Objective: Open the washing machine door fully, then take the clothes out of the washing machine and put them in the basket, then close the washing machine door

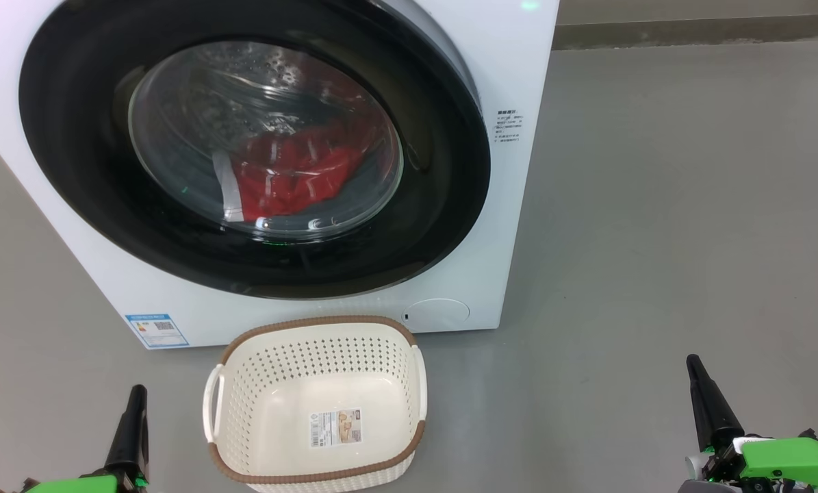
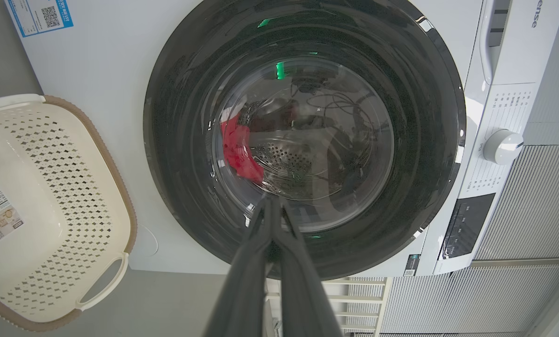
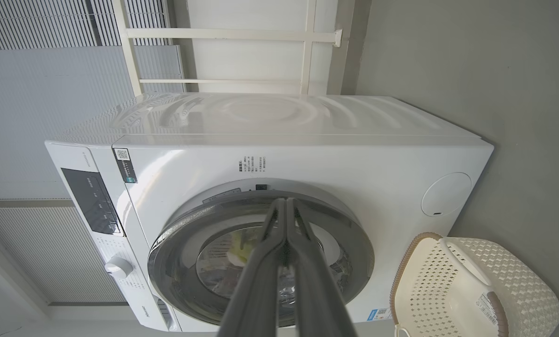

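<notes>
Dark two-fingered left gripper (image 1: 137,394) at seven o'clock, right gripper (image 1: 693,366) at five, both pinched closed, empty. Black-rimmed round glass door (image 1: 80,137) at eleven looks slightly ajar, bright red clothes (image 1: 292,174) inside; cream perforated basket (image 1: 320,320) at six empty. Every step remains.

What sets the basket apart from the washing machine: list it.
Size: the washing machine is a big box; the basket in front of it is far smaller. Look: the washing machine has white panels and a black-rimmed round door; the basket is cream, perforated, with a brown rim. Contents: the washing machine holds the red clothes behind the glass; the basket holds only its paper label. Shared: both stand on the grey floor.
</notes>
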{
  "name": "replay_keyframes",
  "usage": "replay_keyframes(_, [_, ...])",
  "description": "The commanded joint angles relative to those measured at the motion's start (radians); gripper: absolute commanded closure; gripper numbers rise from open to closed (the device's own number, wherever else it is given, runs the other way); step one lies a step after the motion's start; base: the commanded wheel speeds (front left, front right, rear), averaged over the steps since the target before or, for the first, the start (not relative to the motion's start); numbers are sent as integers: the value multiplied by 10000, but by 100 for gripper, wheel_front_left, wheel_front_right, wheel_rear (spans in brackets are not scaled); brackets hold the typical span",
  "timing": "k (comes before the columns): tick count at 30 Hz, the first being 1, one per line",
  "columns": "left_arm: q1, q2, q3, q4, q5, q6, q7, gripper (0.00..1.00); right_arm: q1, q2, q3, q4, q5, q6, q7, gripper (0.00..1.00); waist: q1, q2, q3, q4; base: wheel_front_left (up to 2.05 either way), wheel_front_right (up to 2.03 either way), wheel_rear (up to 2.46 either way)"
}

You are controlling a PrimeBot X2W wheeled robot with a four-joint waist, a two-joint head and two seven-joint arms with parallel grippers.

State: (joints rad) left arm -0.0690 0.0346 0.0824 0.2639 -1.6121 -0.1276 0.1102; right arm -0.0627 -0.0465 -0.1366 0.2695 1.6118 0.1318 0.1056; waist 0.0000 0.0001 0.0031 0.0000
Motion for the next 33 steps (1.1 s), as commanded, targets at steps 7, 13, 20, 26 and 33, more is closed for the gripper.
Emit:
replay_keyframes(7, [-389, 156, 311, -191, 32, -31, 28, 100, -452, -37, 232, -248, -28, -11, 74, 100, 0, -1, 0, 0, 0, 0, 0])
replay_keyframes(13, [-389, 156, 311, -191, 32, -31, 28, 100, -452, -37, 232, -248, -28, -11, 74, 100, 0, -1, 0, 0, 0, 0, 0])
replay_keyframes(20, [-389, 156, 311, -191, 32, -31, 28, 100, -452, -37, 232, -248, -28, -11, 74, 100, 0, -1, 0, 0, 0, 0, 0])
replay_keyframes(26, [-389, 156, 311, -191, 32, -31, 28, 100, -452, -37, 232, -248, -28, -11, 74, 100, 0, -1, 0, 0, 0, 0, 0])
replay_keyframes(33, [-389, 156, 311, -191, 32, -31, 28, 100, -452, -37, 232, -248, -28, -11, 74, 100, 0, -1, 0, 0, 0, 0, 0])
